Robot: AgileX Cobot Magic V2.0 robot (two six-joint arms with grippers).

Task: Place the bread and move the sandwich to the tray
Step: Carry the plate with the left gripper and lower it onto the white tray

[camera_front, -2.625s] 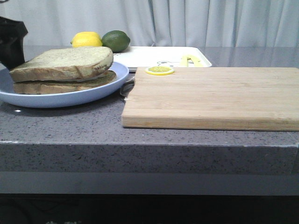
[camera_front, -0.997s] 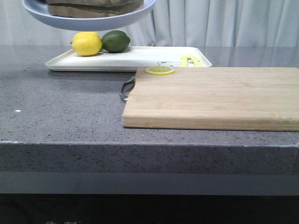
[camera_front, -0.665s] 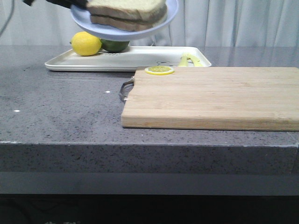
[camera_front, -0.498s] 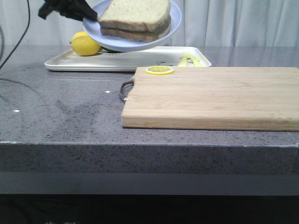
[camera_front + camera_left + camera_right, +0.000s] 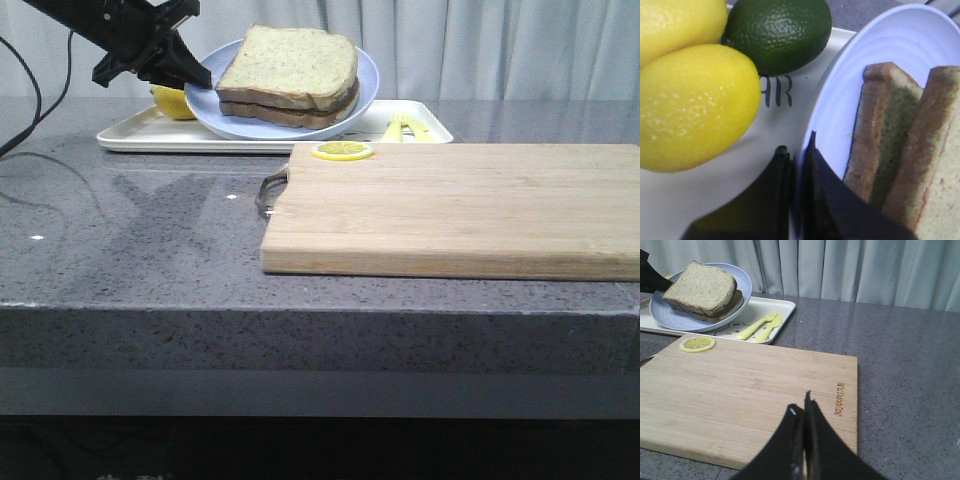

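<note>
Round pale-blue plate (image 5: 372,80) carrying the two-slice tan sandwich (image 5: 288,75), tilted over the shallow white rectangular tray (image 5: 330,128); lower than half a second ago. Left gripper (image 5: 796,165) pinches the plate rim. Yellow lemons (image 5: 692,105), green lime (image 5: 780,30) beside. Right gripper (image 5: 802,412) pressed together above wooden cutting board (image 5: 460,205).

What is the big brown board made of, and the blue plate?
The cutting board looks like pale wood, likely bamboo: matte, with long glued strips and fine grain. The blue plate has a smooth, slightly glossy surface with faint rings; ceramic or plastic, I cannot tell which.
</note>
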